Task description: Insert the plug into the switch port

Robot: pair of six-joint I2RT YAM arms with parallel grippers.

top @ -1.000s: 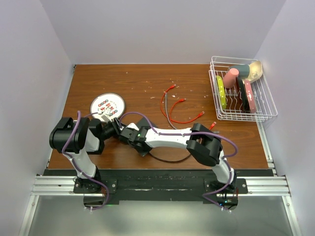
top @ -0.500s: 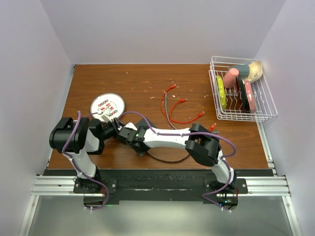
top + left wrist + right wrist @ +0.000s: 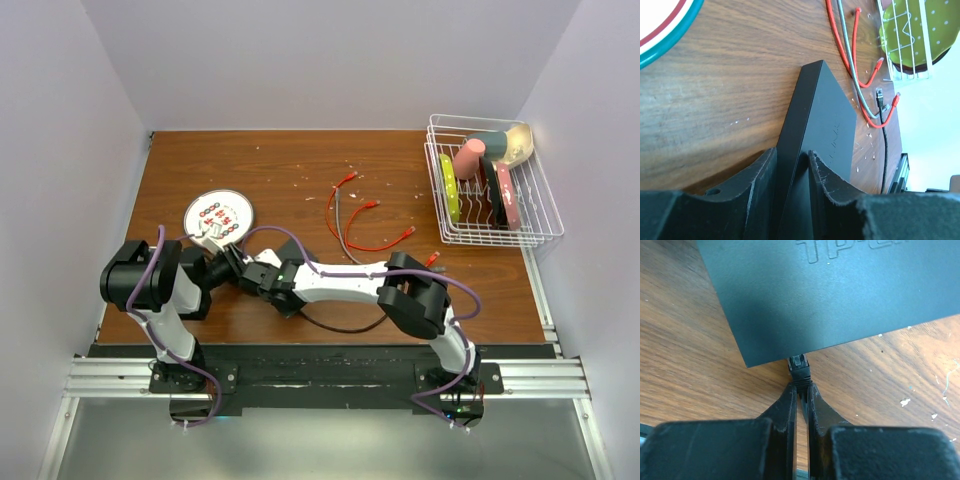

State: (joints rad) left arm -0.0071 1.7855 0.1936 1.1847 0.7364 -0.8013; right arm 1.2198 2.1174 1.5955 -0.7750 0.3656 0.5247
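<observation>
My right gripper (image 3: 800,389) pinches the black plug (image 3: 799,369), its tip meeting the switch (image 3: 840,295) edge on the wooden table (image 3: 685,365). My left gripper (image 3: 790,157) clamps the switch's near end; red cables (image 3: 858,11) lie beyond.

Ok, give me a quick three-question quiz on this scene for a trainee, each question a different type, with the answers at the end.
1. True or false: the left gripper is closed on an edge of the switch.
2. What does the right gripper hold? A) the black plug; B) a pink cup; C) a green dish.
3. Fill in: the loose red cables lie on the table between the white plate and the wire ____.

Key: 1 true; 2 A; 3 rack.
</observation>
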